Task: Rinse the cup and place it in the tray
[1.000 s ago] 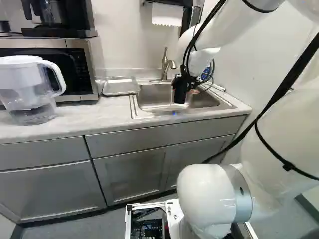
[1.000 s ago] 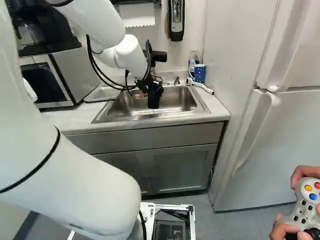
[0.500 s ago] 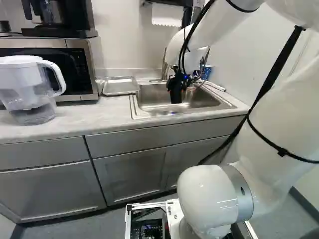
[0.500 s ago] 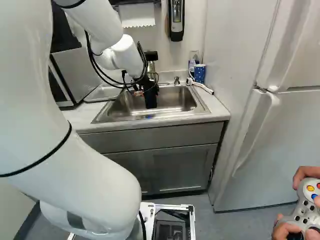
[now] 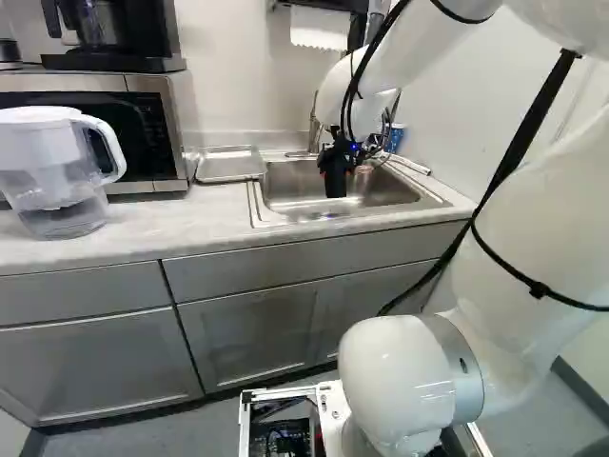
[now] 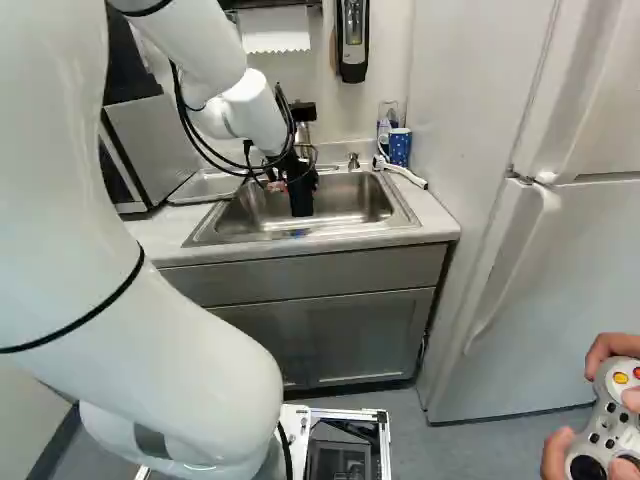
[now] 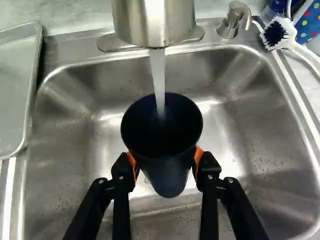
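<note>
- I've got the gripper (image 5: 335,160) over the sink (image 7: 75,140), right of centre in the left base view, left of centre in the right one.
- My grip: cup (image 7: 169,172) held between both fingers, an orange pad (image 7: 199,159) against each side. Cup is dark and narrows toward its base.
- Faucet (image 7: 154,25) is running. Stream (image 7: 158,75) goes into the cup's mouth, ahead of my fingers.
- Cup is within the sink's outline; can't tell if it touches the sink bottom.
- Tray (image 5: 230,164) is on the surface (image 5: 171,228), just beside the sink, upper middle of the left base frame. Cup is apart from it.
- Pump (image 7: 228,27) stands on the sink's back rim, beside the faucet.
- White brush (image 7: 276,34) lies by the sink's far corner, on the side away from the tray.
- Spotted blue mug (image 6: 399,147) sits near the brush, upper right of centre in the right base frame.
- Water pitcher (image 5: 57,171), clear with a white lid, on the surface at the left of the left base frame, in front of the microwave (image 5: 176,114). Coffee maker (image 5: 105,29) is on top of the microwave, upper left.
- Paper towel (image 6: 275,30) hangs at the top of the right base frame, wall dispenser (image 6: 352,40) right of it. Fridge (image 6: 540,250) fills much of that frame's right side.
</note>
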`<state>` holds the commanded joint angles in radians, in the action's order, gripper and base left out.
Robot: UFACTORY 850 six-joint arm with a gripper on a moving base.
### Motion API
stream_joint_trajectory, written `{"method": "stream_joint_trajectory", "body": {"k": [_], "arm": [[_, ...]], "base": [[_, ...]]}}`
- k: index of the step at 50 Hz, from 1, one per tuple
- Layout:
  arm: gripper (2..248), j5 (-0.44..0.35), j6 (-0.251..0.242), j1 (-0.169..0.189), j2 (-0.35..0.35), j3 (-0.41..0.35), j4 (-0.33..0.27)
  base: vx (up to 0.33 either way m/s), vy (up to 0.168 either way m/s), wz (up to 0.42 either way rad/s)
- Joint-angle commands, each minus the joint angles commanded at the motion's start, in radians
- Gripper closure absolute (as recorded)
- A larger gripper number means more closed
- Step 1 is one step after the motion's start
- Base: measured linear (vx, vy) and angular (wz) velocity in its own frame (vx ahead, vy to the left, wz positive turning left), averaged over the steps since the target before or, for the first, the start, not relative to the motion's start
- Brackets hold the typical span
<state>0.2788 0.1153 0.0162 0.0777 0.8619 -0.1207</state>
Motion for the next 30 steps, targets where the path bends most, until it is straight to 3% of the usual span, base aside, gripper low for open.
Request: {"method": "stream_joint_trajectory", "body": {"k": [30], "arm": [[127, -0.048, 0.0, 0.0, -0.002, -0.001, 0.0]], "base": [[0.0, 0.0, 0.0]]}}
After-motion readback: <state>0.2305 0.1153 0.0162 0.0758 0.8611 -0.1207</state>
